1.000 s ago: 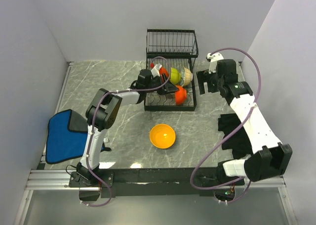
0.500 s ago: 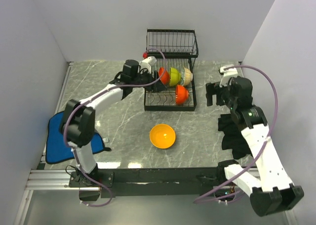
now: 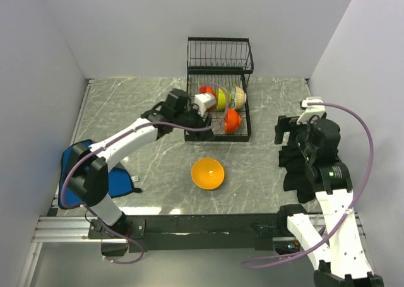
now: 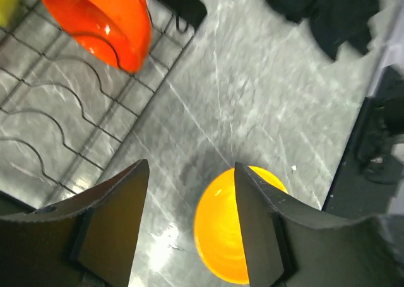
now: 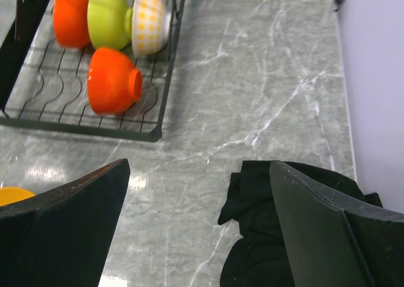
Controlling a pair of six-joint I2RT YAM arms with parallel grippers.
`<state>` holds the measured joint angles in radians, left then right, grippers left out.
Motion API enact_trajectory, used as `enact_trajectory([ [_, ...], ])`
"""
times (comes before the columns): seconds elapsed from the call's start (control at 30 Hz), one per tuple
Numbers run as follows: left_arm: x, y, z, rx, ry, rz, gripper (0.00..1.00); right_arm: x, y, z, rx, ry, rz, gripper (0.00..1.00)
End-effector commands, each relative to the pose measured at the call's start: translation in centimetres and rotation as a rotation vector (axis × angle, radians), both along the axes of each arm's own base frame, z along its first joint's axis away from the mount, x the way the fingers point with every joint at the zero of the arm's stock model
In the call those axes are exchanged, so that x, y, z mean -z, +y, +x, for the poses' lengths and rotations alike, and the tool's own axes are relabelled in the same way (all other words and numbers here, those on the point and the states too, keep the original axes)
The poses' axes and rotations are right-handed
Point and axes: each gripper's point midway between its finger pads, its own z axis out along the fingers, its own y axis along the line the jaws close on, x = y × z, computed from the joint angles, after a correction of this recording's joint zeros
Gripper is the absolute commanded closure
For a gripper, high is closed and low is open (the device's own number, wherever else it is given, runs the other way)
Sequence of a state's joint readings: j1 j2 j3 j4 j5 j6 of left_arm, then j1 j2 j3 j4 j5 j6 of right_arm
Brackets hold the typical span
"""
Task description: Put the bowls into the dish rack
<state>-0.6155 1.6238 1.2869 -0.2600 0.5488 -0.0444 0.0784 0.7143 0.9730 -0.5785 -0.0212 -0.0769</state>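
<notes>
The black wire dish rack (image 3: pixel 218 63) stands at the back centre. In its lower tier a red-orange bowl (image 3: pixel 206 91), a lime green bowl (image 3: pixel 221 98) and a cream patterned bowl (image 3: pixel 238 96) stand in a row. A second red-orange bowl (image 3: pixel 231 120) stands in front of them. An orange bowl (image 3: pixel 207 173) sits upright on the table, also below my left fingers (image 4: pixel 237 236). My left gripper (image 3: pixel 203 109) (image 4: pixel 189 173) is open and empty above the rack's front left corner. My right gripper (image 3: pixel 283 130) (image 5: pixel 199 173) is open and empty, right of the rack. The blue bowl is out of view.
A crumpled black cloth (image 3: pixel 303 167) (image 5: pixel 297 236) lies at the right edge under my right arm. A blue folded cloth (image 3: pixel 82 173) lies at the near left. Grey walls close in the table at the left, back and right.
My left gripper has moved forward and slightly left, over the rack's front left corner. My right arm has drawn back toward the near right.
</notes>
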Motion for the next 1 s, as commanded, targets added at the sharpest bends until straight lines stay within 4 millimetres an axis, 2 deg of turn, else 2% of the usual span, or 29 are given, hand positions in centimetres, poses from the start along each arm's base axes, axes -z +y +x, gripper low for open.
enact_trajectory([
  [0.0,-2.1,-0.7,2.0,-0.164,-0.104,0.099,0.4,-1.1,-1.2,-0.5,0.072,-0.057,0.048,0.0],
  [0.03,-2.0,-0.6,2.8,-0.208,-0.094,0.112,0.42,-1.2,-1.6,-0.7,0.094,-0.062,0.055,0.0],
  [0.1,-2.2,-1.7,4.1,-0.281,-0.031,0.076,0.43,-1.1,-1.9,-0.9,0.113,-0.056,0.069,0.0],
  [0.23,-0.8,-3.1,6.4,-0.411,0.062,0.027,0.51,-0.9,-1.8,-1.4,0.123,-0.046,0.094,0.0],
  [0.37,0.5,-4.7,7.1,-0.412,0.12,-0.005,0.53,-0.5,-1.7,-1.7,0.123,-0.029,0.105,0.0],
  [0.43,1.8,-5.2,7.4,-0.426,0.158,-0.003,0.52,-0.5,-1.6,-1.8,0.122,-0.027,0.11,0.0],
  [0.47,1.8,-5.5,7.6,-0.425,0.161,-0.019,0.51,-0.5,-2.2,-1.8,0.145,-0.025,0.112,0.0],
  [0.53,2.5,-6.6,7.2,-0.381,0.207,-0.047,0.51,-0.4,-2.2,-1.9,0.143,-0.025,0.111,0.0],
  [0.7,3.5,-7.2,7.8,-0.406,0.228,-0.06,0.5,0.4,-2.2,-2.2,0.145,-0.017,0.109,0.0],
  [0.8,3.3,-7.6,8.3,-0.41,0.207,-0.058,0.5,0.9,-2.2,-2.5,0.145,-0.011,0.113,0.0],
  [0.97,1.6,-8.1,9.2,-0.406,0.157,-0.078,0.5,1.1,-2.3,-2.5,0.152,-0.011,0.115,0.0],
])
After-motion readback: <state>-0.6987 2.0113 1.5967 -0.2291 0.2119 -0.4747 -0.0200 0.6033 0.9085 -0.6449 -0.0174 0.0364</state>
